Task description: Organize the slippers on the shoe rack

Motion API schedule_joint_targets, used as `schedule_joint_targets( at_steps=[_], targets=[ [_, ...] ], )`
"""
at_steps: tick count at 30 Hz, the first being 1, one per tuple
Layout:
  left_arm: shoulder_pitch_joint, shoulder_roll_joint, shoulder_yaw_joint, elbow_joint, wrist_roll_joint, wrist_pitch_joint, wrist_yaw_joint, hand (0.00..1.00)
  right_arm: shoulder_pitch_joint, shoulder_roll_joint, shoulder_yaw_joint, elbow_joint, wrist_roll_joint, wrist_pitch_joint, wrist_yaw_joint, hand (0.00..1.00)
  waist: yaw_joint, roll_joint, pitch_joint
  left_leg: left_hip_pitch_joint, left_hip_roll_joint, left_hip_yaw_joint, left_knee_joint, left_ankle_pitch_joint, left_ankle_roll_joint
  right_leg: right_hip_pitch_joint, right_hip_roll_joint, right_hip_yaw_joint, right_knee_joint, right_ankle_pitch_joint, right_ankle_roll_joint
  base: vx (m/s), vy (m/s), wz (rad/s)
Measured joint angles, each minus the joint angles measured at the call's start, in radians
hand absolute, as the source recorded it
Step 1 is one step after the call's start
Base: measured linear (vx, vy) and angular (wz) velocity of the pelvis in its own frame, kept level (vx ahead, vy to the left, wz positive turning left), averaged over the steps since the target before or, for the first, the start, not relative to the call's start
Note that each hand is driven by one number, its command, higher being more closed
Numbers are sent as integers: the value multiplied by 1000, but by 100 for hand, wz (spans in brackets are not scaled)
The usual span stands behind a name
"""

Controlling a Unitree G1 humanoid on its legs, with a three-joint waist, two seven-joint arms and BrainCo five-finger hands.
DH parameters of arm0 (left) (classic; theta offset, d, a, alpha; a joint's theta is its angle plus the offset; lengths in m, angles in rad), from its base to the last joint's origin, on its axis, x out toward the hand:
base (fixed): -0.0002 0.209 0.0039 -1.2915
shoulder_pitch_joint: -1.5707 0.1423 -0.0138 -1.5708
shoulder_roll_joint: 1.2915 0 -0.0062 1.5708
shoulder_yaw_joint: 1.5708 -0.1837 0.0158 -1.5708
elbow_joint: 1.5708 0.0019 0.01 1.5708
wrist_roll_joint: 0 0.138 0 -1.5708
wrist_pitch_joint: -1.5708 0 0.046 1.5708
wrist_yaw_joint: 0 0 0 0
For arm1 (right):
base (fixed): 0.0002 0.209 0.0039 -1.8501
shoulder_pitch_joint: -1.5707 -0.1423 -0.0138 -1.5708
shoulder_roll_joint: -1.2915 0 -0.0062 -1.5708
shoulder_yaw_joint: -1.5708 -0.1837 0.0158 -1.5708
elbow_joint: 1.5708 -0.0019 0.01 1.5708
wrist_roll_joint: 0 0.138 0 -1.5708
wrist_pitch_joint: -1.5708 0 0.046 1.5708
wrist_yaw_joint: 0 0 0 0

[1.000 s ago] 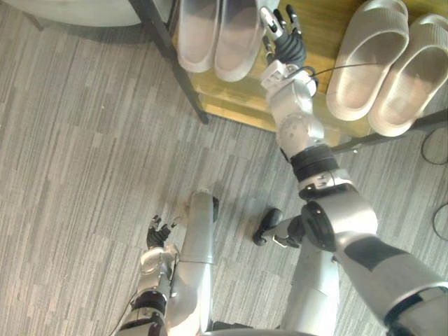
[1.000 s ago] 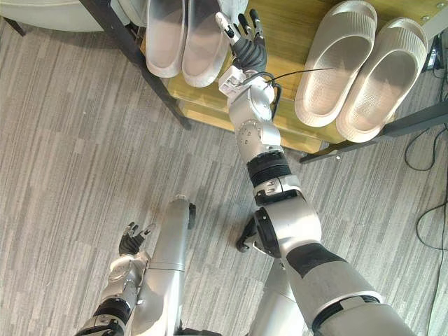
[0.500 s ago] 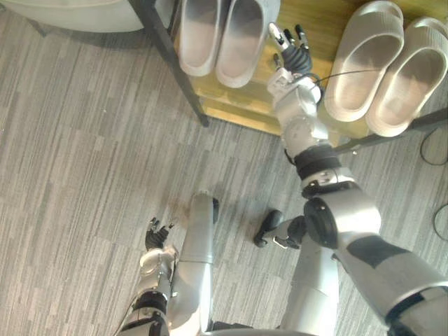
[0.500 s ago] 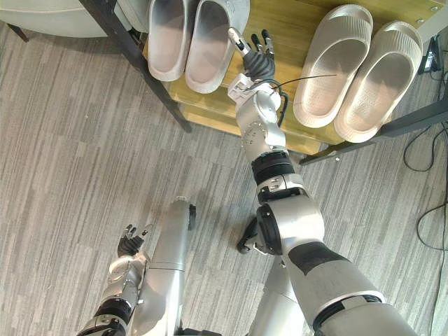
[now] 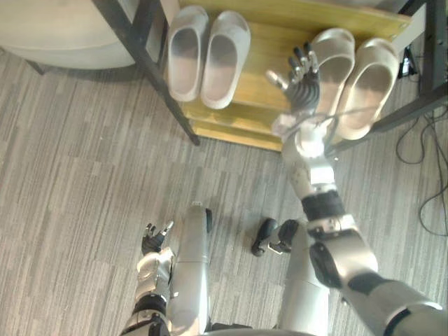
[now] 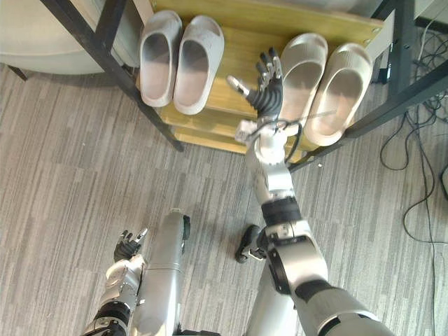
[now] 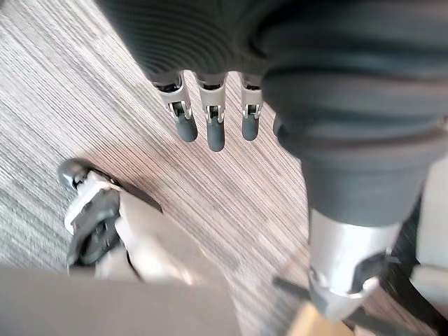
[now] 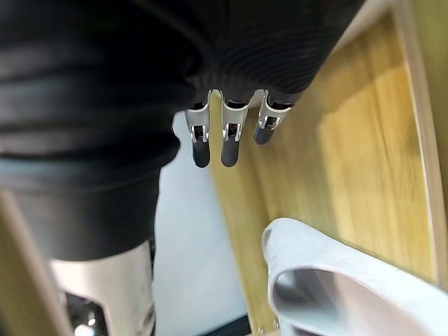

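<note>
The right hand has left the grey pair and now hangs beside the beige pair on the shoe rack, fingers spread, empty. The left hand waits low, relaxed. A careless sweep could knock the nearest slipper crooked.

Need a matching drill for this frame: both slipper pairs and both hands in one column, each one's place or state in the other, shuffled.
Column one:
1. grey slipper pair
2. beige slipper pair
3. right hand
4. left hand

Column two:
A. low over the floor, open, idle
B. right end of the shoe rack shelf
C. left end of the shelf
D. raised over the shelf, fingers straight, holding nothing

Pairs: 1-C, 2-B, 3-D, 4-A
</note>
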Motion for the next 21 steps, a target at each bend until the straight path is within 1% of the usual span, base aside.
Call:
schedule_joint_targets(
  at_steps=[2, 3, 5, 6, 8, 10, 11, 12, 14, 15, 16, 17, 18, 20, 21],
  targets=[
    [47, 9, -30, -1, 30, 0, -21, 0, 159, 17, 46, -53, -38, 0, 31, 0, -18, -17, -45, 82, 1, 15, -64, 3, -1, 73, 3, -4, -50, 2, 1, 145, -65, 2],
    [53, 9, -35, -1, 34, 1, -24, 0, 178, 17, 52, -59, -44, 0, 37, 0, -20, -18, -51, 91, 1, 16, -70, 4, 0, 82, 3, -5, -56, 3, 1, 135, -41, 3],
    [99, 15, -89, -2, 64, 2, -44, 0, 322, 15, 87, -105, -83, 0, 78, 0, -37, -24, -84, 180, 3, 23, -136, 7, -1, 172, 10, -18, -118, 12, -5, 143, -16, 4],
    [103, 19, -101, -1, 67, 2, -46, 0, 338, 15, 89, -109, -84, 0, 82, 0, -38, -25, -86, 192, 3, 24, -147, 9, -1, 186, 12, -19, -126, 13, -4, 126, -5, 7],
    [142, 42, -166, -2, 94, 3, -49, 0, 472, 12, 105, -139, -112, 0, 121, 0, -43, -46, -120, 279, -2, 37, -228, 26, 2, 266, 12, -28, -191, 22, 2, 126, -12, 10],
    [164, 57, -194, -1, 96, 5, -55, 0, 524, 12, 107, -139, -123, 1, 142, 0, -49, -56, -135, 322, -7, 43, -267, 35, 2, 306, 11, -31, -221, 26, 6, 102, 3, 8],
    [183, 67, -219, -1, 104, 6, -67, 0, 577, 12, 112, -139, -127, 1, 165, 0, -54, -64, -144, 371, -13, 49, -313, 46, 5, 352, 10, -34, -259, 33, 13, 138, 31, 14],
    [202, 75, -249, 1, 112, 11, -70, 0, 640, 10, 110, -135, -143, 1, 184, 0, -60, -66, -166, 416, -20, 52, -366, 62, 9, 400, 10, -44, -308, 46, 21, 93, 28, 13],
    [213, 84, -273, 1, 117, 13, -74, 0, 677, 9, 110, -127, -163, 1, 196, 0, -62, -71, -178, 448, -25, 59, -405, 77, 12, 427, 10, -45, -340, 58, 24, 81, 32, 6],
    [226, 94, -296, 3, 126, 15, -84, 0, 713, 9, 109, -106, -174, 1, 206, 0, -64, -76, -193, 483, -30, 65, -453, 94, 15, 458, 10, -47, -379, 72, 30, 99, 44, 2],
    [238, 104, -323, 6, 134, 15, -87, 0, 738, 10, 104, -46, -191, 2, 218, 0, -71, -80, -207, 526, -34, 74, -508, 115, 20, 494, 13, -49, -429, 93, 34, 61, 30, 1],
    [239, 105, -327, 8, 136, 15, -87, 0, 742, 10, 103, -28, -195, 2, 221, 0, -73, -81, -210, 536, -35, 76, -521, 121, 20, 504, 14, -50, -441, 98, 34, 67, 57, 1],
    [241, 115, -356, 35, 148, 16, -88, 0, 759, 10, 102, 86, -200, 5, 228, 0, -85, -78, -230, 584, -41, 81, -598, 154, 26, 550, 21, -58, -516, 131, 42, 44, 56, 1],
    [241, 118, -374, 50, 151, 17, -88, 0, 770, 10, 101, 159, -203, 8, 233, 0, -90, -75, -239, 620, -46, 89, -652, 177, 31, 582, 26, -58, -565, 155, 47, 33, 65, -1],
    [241, 121, -392, 63, 151, 18, -88, 0, 777, 11, 93, 232, -217, 9, 237, 0, -93, -69, -248, 648, -49, 94, -698, 198, 35, 606, 32, -59, -611, 177, 52, 22, 73, -7]
  ],
)
